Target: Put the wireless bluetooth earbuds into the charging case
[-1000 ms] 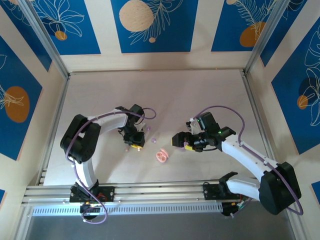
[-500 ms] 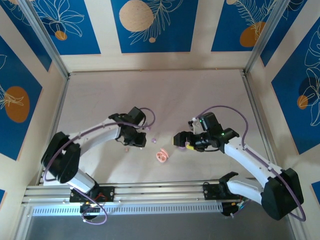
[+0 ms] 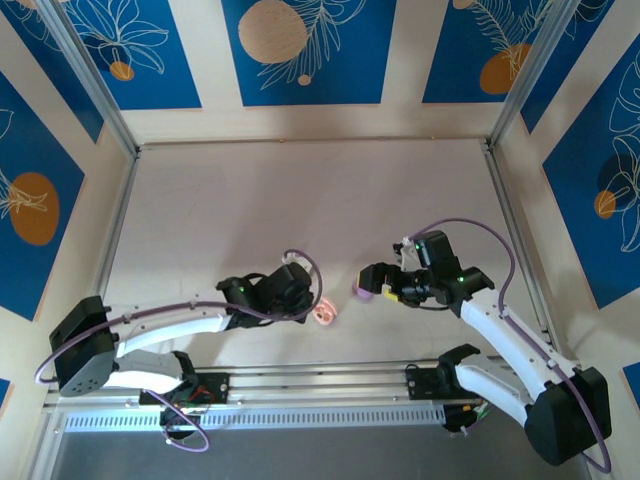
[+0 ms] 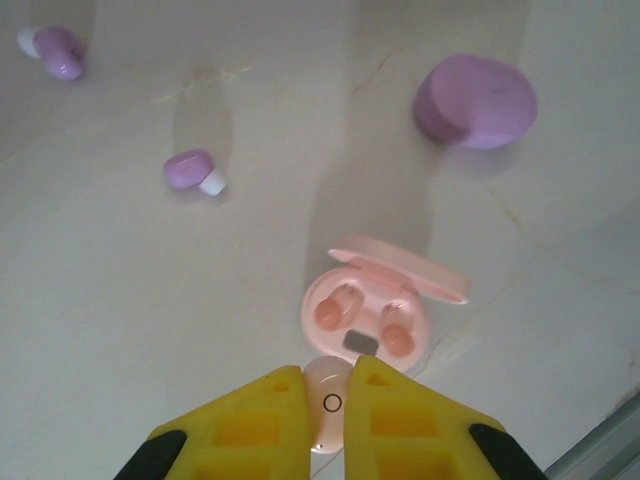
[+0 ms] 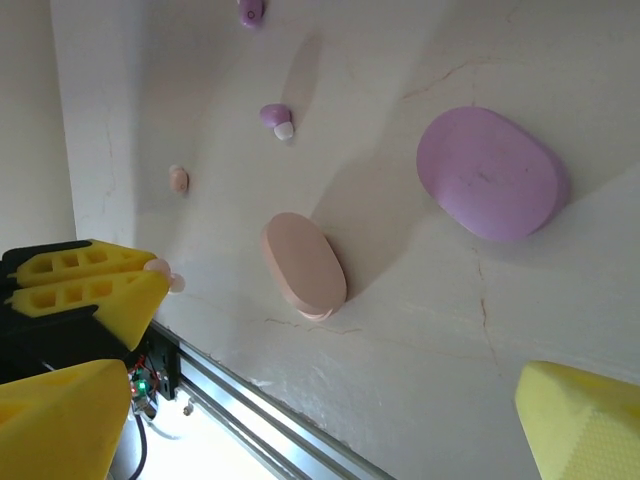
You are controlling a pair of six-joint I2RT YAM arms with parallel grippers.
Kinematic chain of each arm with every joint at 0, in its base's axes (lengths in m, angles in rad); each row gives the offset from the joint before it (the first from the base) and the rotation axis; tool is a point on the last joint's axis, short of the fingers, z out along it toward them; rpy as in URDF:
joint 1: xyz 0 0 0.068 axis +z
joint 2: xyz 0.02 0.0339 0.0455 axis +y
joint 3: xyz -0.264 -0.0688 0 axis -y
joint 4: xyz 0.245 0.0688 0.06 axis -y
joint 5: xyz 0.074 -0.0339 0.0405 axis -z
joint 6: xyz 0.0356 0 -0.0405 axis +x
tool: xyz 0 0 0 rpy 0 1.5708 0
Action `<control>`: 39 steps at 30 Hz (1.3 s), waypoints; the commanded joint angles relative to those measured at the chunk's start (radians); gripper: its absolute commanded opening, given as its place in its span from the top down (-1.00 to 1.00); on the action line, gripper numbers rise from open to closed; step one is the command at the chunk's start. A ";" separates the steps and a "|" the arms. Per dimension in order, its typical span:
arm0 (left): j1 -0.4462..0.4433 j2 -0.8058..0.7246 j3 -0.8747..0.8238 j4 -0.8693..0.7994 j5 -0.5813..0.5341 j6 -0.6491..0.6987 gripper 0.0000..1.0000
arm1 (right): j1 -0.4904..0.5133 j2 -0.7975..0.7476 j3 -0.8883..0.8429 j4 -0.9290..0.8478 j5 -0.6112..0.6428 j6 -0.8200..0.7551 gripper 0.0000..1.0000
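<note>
We see the pale pink earbud (image 4: 326, 418) pinched between the yellow fingers (image 4: 255, 410) of the left tool (image 4: 327, 378), which are pressed almost together on it. The bud is held up above the bench, clear of the pink charging case (image 4: 366, 318). The case lies open on the bench (image 4: 150, 300), near its front edge, lid tilted up on the side away from the tool. Two purple earbuds (image 4: 192, 170) lie loose, well apart from the case, and a second pale bud (image 5: 179, 179) lies alone. The right tool (image 3: 370, 285) is spread wide, holding nothing, above the closed purple case (image 5: 490, 172), to the right of the pink one.
</note>
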 commanded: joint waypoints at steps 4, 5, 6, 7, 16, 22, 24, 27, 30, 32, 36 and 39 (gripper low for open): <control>-0.094 0.102 0.018 0.108 -0.156 -0.182 0.98 | -0.007 -0.026 -0.016 -0.025 -0.025 0.015 -0.98; -0.111 0.121 0.024 0.120 -0.170 -0.200 0.98 | -0.008 -0.026 -0.017 -0.029 -0.027 0.012 -0.98; -0.126 0.135 0.033 0.118 -0.193 -0.221 0.98 | -0.011 -0.026 -0.017 -0.034 -0.028 0.008 -0.98; -0.145 0.152 0.043 0.108 -0.221 -0.247 0.98 | -0.013 -0.026 -0.016 -0.039 -0.030 0.004 -0.98; -0.213 0.210 0.052 0.108 -0.307 -0.355 0.98 | -0.044 -0.056 -0.033 -0.070 -0.074 -0.039 -0.98; -0.218 0.244 0.074 0.087 -0.307 -0.360 0.97 | -0.062 -0.086 -0.047 -0.069 -0.100 -0.041 -0.98; -0.218 0.254 0.072 0.102 -0.303 -0.359 0.98 | -0.065 -0.088 -0.047 -0.072 -0.100 -0.041 -0.98; -0.219 0.270 0.076 0.103 -0.301 -0.358 0.97 | -0.067 -0.092 -0.048 -0.069 -0.103 -0.040 -0.98; -0.219 0.283 0.076 0.100 -0.295 -0.362 0.97 | -0.069 -0.091 -0.052 -0.066 -0.105 -0.040 -0.98; -0.218 0.292 0.074 0.106 -0.290 -0.364 0.97 | -0.071 -0.090 -0.053 -0.063 -0.108 -0.040 -0.98; -0.219 0.306 0.077 0.114 -0.287 -0.361 0.96 | -0.073 -0.083 -0.053 -0.058 -0.115 -0.042 -0.98; -0.218 0.317 0.087 0.114 -0.285 -0.353 0.96 | -0.074 -0.081 -0.053 -0.055 -0.119 -0.044 -0.98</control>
